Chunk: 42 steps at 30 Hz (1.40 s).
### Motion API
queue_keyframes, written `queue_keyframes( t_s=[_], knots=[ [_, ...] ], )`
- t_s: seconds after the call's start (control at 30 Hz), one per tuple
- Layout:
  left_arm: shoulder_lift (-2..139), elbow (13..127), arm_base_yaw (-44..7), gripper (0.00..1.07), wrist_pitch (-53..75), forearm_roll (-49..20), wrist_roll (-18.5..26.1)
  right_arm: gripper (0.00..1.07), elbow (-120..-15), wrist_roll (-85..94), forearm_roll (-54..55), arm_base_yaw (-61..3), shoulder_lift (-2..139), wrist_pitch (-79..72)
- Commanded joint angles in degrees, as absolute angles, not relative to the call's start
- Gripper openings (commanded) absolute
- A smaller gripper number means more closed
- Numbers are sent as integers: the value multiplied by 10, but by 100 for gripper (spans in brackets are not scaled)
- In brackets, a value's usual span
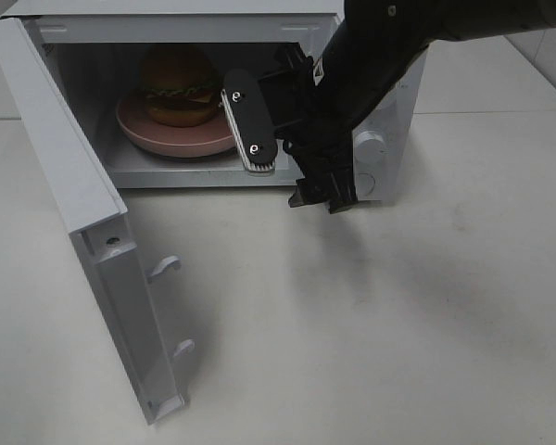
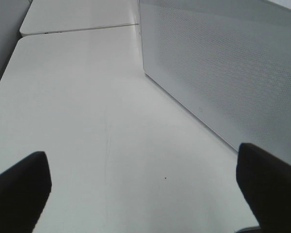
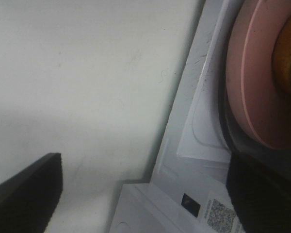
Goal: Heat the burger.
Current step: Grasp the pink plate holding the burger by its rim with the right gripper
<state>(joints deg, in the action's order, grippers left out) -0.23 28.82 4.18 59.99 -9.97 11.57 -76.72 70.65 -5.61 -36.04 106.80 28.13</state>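
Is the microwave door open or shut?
Open. The door is swung out wide at the left of the microwave, and you can see the burger sitting on the pink plate inside.

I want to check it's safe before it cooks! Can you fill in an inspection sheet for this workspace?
Surface: white table, faint scuffs.
Job's things: burger on pink plate inside microwave; door open.
Clutter: nothing seen.
End effectors: right end effector open, empty, at the microwave's mouth; left end effector open, empty, over table beside microwave.
Cables: bit of black cable on table by microwave.
Surroundings: second table behind.
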Motion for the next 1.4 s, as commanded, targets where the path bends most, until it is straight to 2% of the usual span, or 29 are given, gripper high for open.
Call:
queue_keyframes(
  t_s=[0.03, 0.97, 1.4],
  knots=[
    [-14, 287, 42, 98, 599, -103, 115, 87, -788, 687, -58, -362, 1087, 263],
    [-14, 287, 42, 98, 599, -103, 115, 84, -1009, 660, -70, -360, 1293, 231],
    [-14, 287, 42, 98, 599, -103, 115, 83, -1140, 651, -72, -354, 1376, 301]
  ],
)
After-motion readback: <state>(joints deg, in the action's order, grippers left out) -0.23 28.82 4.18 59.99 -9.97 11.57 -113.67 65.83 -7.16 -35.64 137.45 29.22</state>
